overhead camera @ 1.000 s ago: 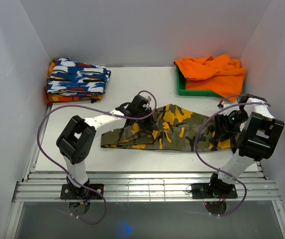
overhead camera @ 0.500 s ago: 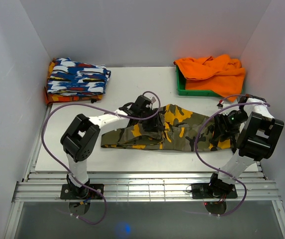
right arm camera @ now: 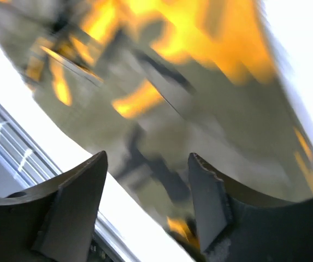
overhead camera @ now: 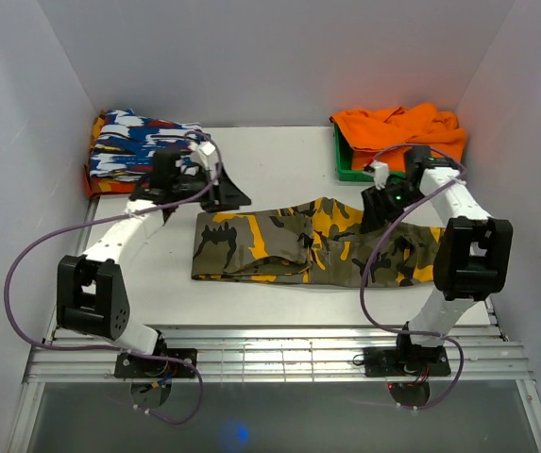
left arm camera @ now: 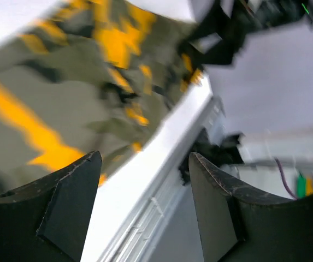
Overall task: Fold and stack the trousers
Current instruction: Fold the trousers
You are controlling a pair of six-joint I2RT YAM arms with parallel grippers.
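Across the middle of the counter [overhead camera: 270,156], the trousers [overhead camera: 308,243] are lying folded into a long band running left to right. Left fingers [left arm camera: 69,207] are hovering apart near the band's far left corner, gripping nothing. Right fingers [right arm camera: 74,207] are standing apart too, empty, over the right part. Blue-patterned folded garment [overhead camera: 147,146] is sitting far left; orange cloth [overhead camera: 402,127] is spilling over a green tray [overhead camera: 344,168] far right.

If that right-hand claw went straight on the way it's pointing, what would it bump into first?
The camouflage trousers, most likely: the right gripper looks straight at that cloth between open, empty jaws. The view is blurred, so the gap is hard to judge.
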